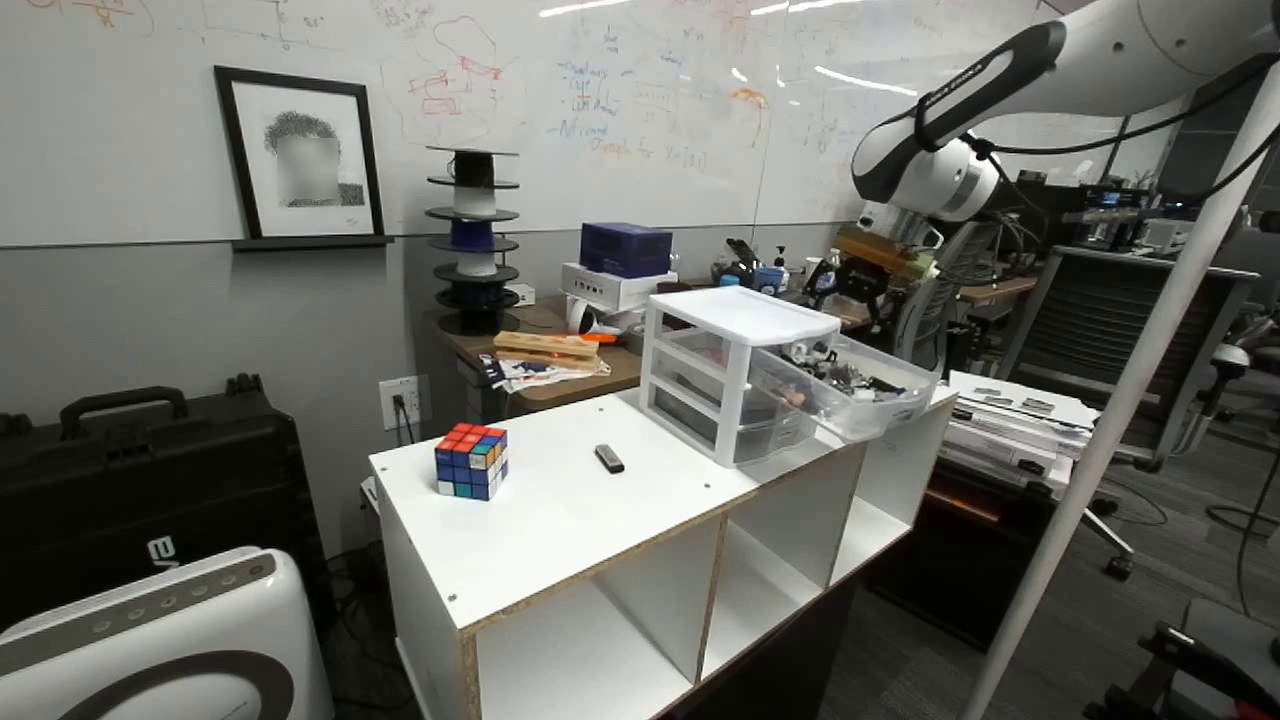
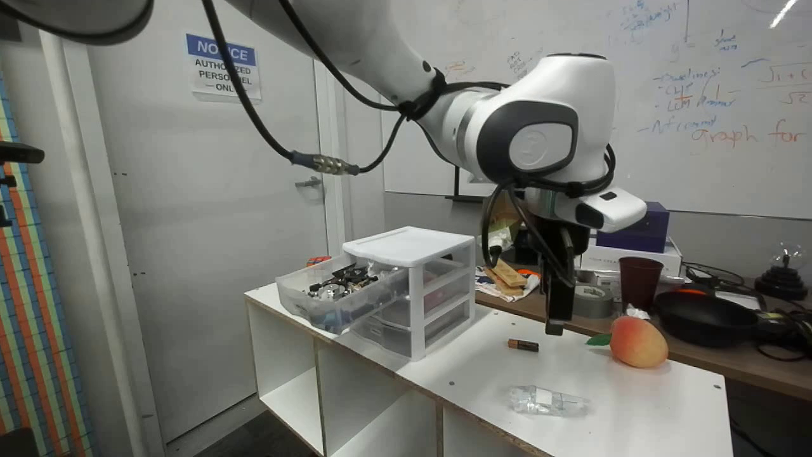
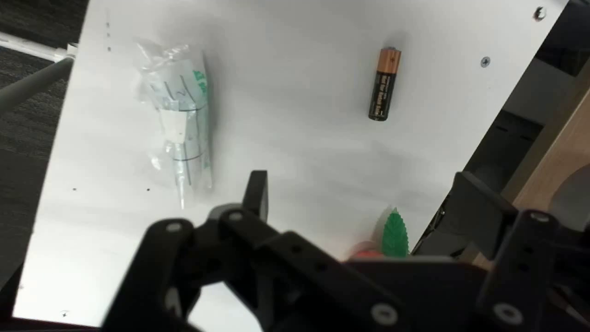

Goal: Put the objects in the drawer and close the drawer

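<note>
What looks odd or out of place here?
The exterior views disagree on what lies on the white top: a Rubik's cube and small dark item, or a peach, battery and plastic package. The wrist view shows the battery and plastic package, so a feed may be mismatched.

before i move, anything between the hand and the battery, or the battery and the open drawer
Nothing visible stands between the hand and the battery. The white cabinet frame, though, stands between the battery and the open drawer.

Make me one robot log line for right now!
claw: open, empty; drawer: pulled out, small parts inside; battery: on white shelf; peach: on shelf; plastic packet: on shelf; closing: not yet done
</note>
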Available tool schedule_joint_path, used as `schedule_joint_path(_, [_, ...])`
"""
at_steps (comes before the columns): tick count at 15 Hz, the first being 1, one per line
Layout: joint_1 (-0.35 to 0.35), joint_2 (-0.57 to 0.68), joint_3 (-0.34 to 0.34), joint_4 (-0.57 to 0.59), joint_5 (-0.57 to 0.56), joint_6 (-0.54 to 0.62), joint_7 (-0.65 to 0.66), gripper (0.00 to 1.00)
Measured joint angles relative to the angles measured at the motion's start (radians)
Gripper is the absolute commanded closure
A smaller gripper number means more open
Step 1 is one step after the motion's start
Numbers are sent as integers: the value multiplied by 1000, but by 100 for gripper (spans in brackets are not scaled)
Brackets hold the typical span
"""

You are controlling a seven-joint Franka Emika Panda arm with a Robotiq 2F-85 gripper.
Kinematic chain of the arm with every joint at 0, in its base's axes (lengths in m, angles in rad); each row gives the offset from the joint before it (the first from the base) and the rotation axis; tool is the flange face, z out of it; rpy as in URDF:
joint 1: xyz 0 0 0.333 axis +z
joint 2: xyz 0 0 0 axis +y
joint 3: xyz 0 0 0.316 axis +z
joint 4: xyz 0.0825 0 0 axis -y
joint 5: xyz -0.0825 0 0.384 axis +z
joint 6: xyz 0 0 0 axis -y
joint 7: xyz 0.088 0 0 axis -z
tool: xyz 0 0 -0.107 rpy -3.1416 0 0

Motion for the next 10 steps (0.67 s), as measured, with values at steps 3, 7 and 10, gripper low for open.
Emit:
schedule_joint_path(3, [2,103,9,139,0,-35,40,0])
schedule_joint_path(7, [13,220,31,314,-7,-129,63,0])
schedule_joint_path(10, [19,308,37,437,-18,-207,74,0])
